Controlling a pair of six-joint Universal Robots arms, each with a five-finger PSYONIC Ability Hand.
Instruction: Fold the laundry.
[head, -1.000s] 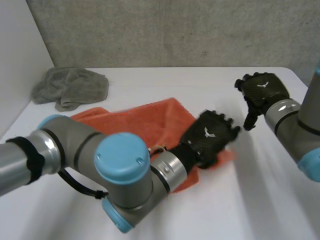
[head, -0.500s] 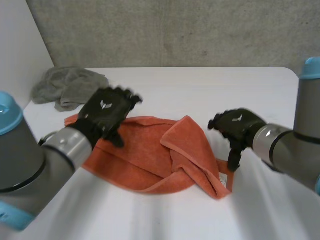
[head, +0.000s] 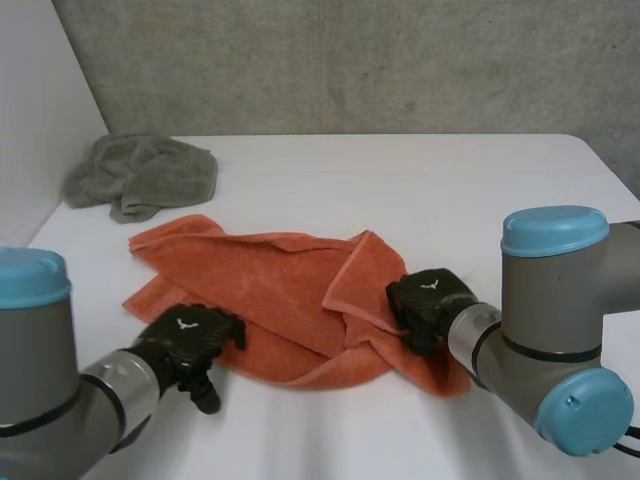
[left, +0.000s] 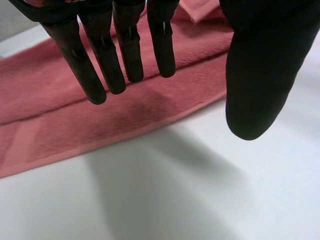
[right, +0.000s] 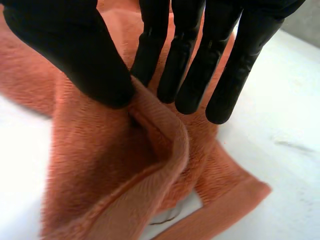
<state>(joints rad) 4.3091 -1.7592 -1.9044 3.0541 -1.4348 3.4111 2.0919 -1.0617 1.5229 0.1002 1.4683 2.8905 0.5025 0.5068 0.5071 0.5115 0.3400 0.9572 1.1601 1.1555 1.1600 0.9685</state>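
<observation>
Both hands meet the orange towel (head: 280, 290) — right hand (head: 430, 305) pinching a raised fold, left hand (head: 190, 340) straight-fingered, holding nothing, the hem running crosswise beneath its fingertips (left: 131, 60).

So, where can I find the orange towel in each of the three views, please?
Head view: orange towel lies mid-table, left robot hand at its near edge, right robot hand on its right end.
Left wrist view: orange towel, hemmed edge under the left robot hand's straight fingers.
Right wrist view: orange towel, a raised fold pinched by the right robot hand.
Shared landmark: white table bordering the hem.
</observation>
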